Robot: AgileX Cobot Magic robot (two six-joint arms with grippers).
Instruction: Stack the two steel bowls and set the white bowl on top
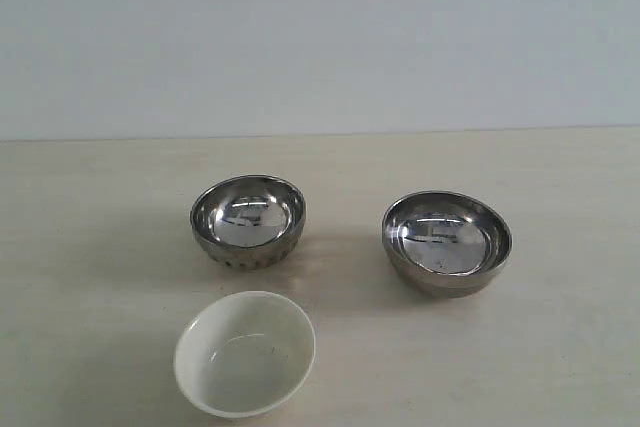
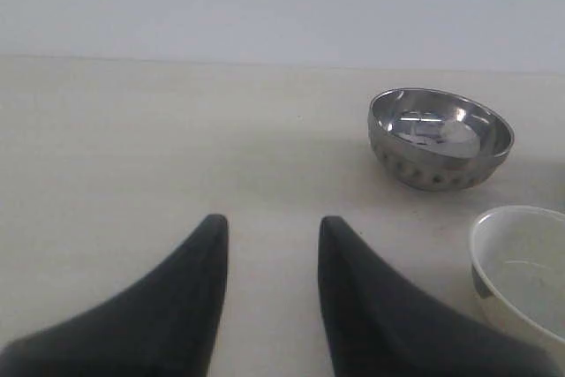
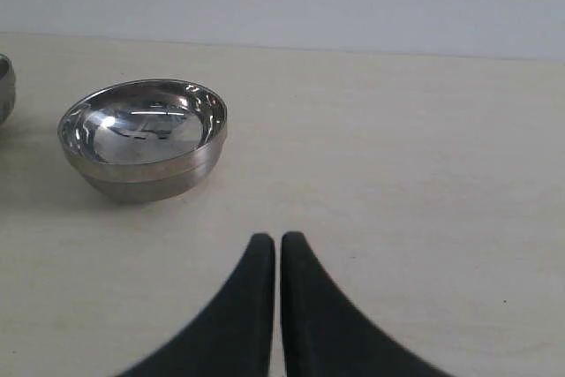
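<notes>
The dimpled steel bowl (image 1: 248, 221) stands upright left of centre on the table; the left wrist view shows it too (image 2: 440, 137). The smooth, slightly wider steel bowl (image 1: 446, 243) stands apart to its right, also seen from the right wrist (image 3: 143, 137). The white bowl (image 1: 245, 353) sits nearer the front, below the dimpled one, partly cut off in the left wrist view (image 2: 523, 269). My left gripper (image 2: 272, 222) is open over bare table, well short of the bowls. My right gripper (image 3: 277, 239) is shut and empty, away from the smooth bowl. Neither gripper shows in the exterior view.
The pale wooden table (image 1: 560, 347) runs back to a plain light wall (image 1: 320, 37). An edge of the dimpled bowl (image 3: 4, 86) shows at the border of the right wrist view.
</notes>
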